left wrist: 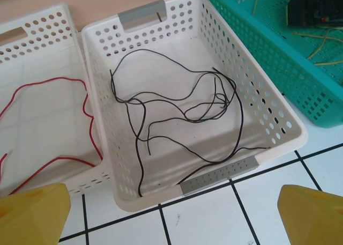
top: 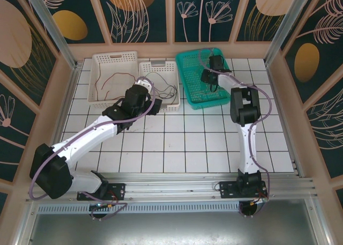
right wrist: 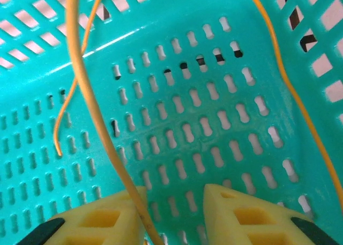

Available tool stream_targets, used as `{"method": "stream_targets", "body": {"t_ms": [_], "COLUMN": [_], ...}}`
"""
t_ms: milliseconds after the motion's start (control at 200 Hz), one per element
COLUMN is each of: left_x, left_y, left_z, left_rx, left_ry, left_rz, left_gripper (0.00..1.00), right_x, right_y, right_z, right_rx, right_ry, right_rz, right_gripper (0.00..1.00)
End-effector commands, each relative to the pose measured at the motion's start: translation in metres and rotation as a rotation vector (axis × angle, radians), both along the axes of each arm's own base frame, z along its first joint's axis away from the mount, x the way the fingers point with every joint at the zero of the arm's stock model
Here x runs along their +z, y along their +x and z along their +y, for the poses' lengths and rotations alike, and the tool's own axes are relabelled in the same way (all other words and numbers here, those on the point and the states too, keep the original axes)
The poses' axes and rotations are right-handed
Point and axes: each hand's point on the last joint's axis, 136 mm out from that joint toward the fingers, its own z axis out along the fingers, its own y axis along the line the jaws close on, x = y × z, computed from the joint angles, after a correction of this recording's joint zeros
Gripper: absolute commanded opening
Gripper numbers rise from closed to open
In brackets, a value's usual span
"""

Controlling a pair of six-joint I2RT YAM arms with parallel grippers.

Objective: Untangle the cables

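Observation:
A black cable (left wrist: 138, 154) lies in loose loops inside the right white basket (left wrist: 268, 103). Over that basket's near rim, my left gripper (left wrist: 172, 194) hovers open, holding nothing. A red cable (left wrist: 95, 140) rests in the left white basket (left wrist: 53, 20). My right gripper (right wrist: 172, 194) is low inside the teal basket (right wrist: 214, 95), jaws narrowly apart. A yellow-orange cable (right wrist: 101, 127) runs down along the inner face of its left finger (right wrist: 102, 218). A second yellow-orange strand (right wrist: 289, 89) curves down the right side. From above, the right gripper (top: 210, 76) sits in the teal basket (top: 190, 97).
The two white baskets (top: 96, 68) (top: 171, 108) and the teal one stand side by side at the back of the white tiled table (top: 177, 143). Wooden walls (top: 278, 95) enclose the table on three sides. The left arm (top: 91, 138) stretches diagonally across the left tiles.

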Motion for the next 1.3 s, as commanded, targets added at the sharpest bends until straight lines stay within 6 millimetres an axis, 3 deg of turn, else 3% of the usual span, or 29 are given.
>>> {"method": "stream_targets", "body": {"t_ms": [0, 135, 240, 365, 641, 861, 1031, 1166, 1296], "left_x": [0.008, 0.008, 0.009, 0.010, 0.009, 0.008, 0.007, 0.007, 0.007], "left_y": [0.003, 0.003, 0.003, 0.002, 0.002, 0.002, 0.001, 0.002, 0.001], "left_z": [-0.001, -0.001, -0.001, -0.001, -0.002, -0.003, -0.004, -0.004, -0.004], "left_rx": [0.002, 0.003, 0.003, 0.002, -0.002, -0.006, -0.010, -0.010, -0.011], "left_ry": [-0.007, -0.006, -0.007, -0.008, -0.011, -0.011, -0.011, -0.013, -0.014], "left_rz": [-0.005, -0.005, -0.007, -0.007, -0.004, 0.002, 0.006, 0.008, 0.009], "left_gripper": [0.98, 0.99, 0.99, 0.98, 0.98, 0.98, 0.99, 0.98, 0.99], "right_x": [0.005, 0.035, 0.056, 0.066, 0.050, 0.026, 0.020, 0.029, 0.047], "right_y": [-0.017, -0.019, -0.021, -0.026, -0.044, -0.067, -0.066, -0.062, -0.059], "right_z": [0.012, 0.014, 0.016, 0.019, 0.030, 0.055, 0.051, 0.052, 0.053], "right_rx": [0.035, 0.035, 0.031, 0.040, 0.060, 0.138, 0.117, 0.123, 0.125], "right_ry": [0.042, 0.072, 0.067, 0.068, 0.076, 0.082, 0.067, 0.056, 0.061], "right_rz": [0.030, -0.016, -0.039, -0.040, 0.046, 0.138, 0.159, 0.168, 0.141], "right_gripper": [0.27, 0.08, 0.05, 0.00, 0.00, 0.00, 0.00, 0.19, 0.31]}}
